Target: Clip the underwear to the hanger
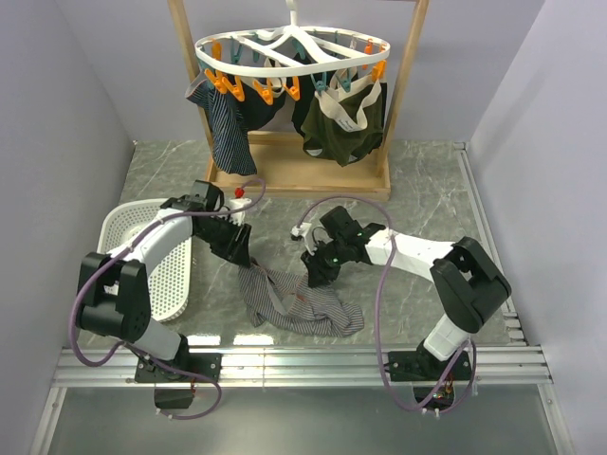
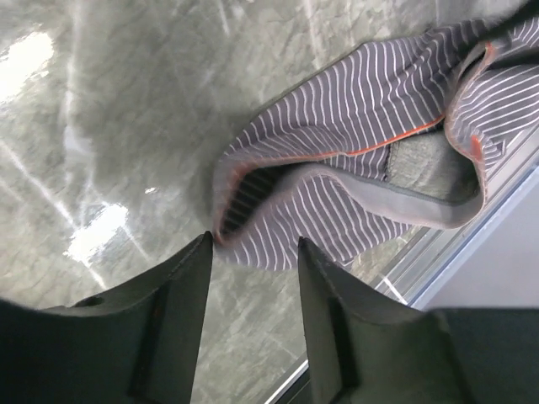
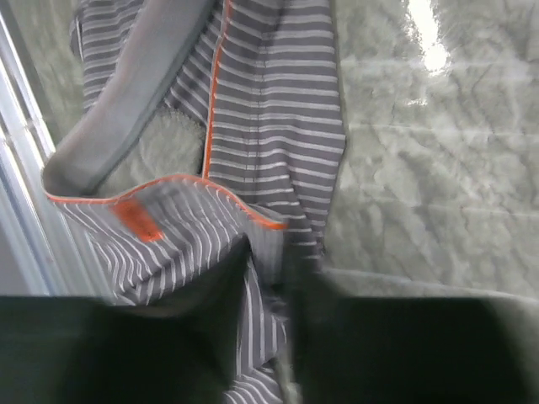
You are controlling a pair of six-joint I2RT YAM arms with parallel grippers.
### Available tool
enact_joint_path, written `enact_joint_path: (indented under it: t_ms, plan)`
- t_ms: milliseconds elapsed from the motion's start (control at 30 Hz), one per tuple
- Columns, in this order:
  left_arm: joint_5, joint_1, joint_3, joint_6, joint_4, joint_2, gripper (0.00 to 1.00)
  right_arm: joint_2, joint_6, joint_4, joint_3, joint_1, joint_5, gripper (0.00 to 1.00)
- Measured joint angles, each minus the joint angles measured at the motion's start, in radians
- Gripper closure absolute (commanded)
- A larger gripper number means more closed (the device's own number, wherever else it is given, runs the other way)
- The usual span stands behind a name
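Observation:
The underwear point(image 1: 299, 305) lies crumpled on the marble table between my two grippers, grey with fine stripes and orange trim. My left gripper point(image 1: 243, 258) is open and empty; in the left wrist view its tips point(image 2: 253, 246) sit just short of the garment's edge point(image 2: 354, 151). My right gripper point(image 1: 313, 277) is down on the underwear's upper right part; in the right wrist view it point(image 3: 268, 290) is shut on a fold of the striped fabric point(image 3: 269, 109), near the orange tag point(image 3: 137, 220). The hanger point(image 1: 289, 64) hangs at the back, well above and beyond both grippers.
A wooden frame point(image 1: 403, 85) carries the hanger. A dark navy striped garment point(image 1: 228, 128) and a dark olive pair point(image 1: 341, 128) hang clipped from it. A white perforated basket point(image 1: 123, 223) sits at the left. A metal rail point(image 1: 303, 365) runs along the near edge.

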Motion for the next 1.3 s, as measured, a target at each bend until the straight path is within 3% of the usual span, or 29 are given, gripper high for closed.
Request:
enact_joint_path:
  t_ms: [67,300,467,600,733,1033,1300]
  plan:
    - [0.004,0.019,0.004,-0.002,-0.009,0.0,0.47,0.008,0.002,0.0,0.012,0.0,-0.001,1.0]
    - [0.024,0.095,0.012,-0.011,-0.024,-0.049,0.44,-0.1,0.022,-0.022,0.0,-0.012,-0.008,1.0]
    - [0.04,0.079,-0.012,-0.014,-0.002,-0.155,0.49,-0.228,0.055,-0.031,-0.018,-0.019,-0.009,1.0]
    - [0.07,0.059,-0.054,0.022,0.021,-0.171,0.5,-0.235,0.073,-0.042,-0.019,-0.025,-0.009,1.0]
    - [0.111,0.036,-0.06,0.135,0.027,-0.153,0.51,-0.219,0.093,-0.05,-0.019,-0.051,-0.014,1.0]
    - [0.148,-0.061,-0.111,0.612,0.014,-0.163,0.53,-0.141,0.151,-0.065,-0.019,-0.176,-0.073,1.0]
    - [0.086,-0.204,-0.122,0.759,0.084,-0.101,0.53,-0.131,0.164,-0.072,-0.017,-0.175,-0.106,1.0]
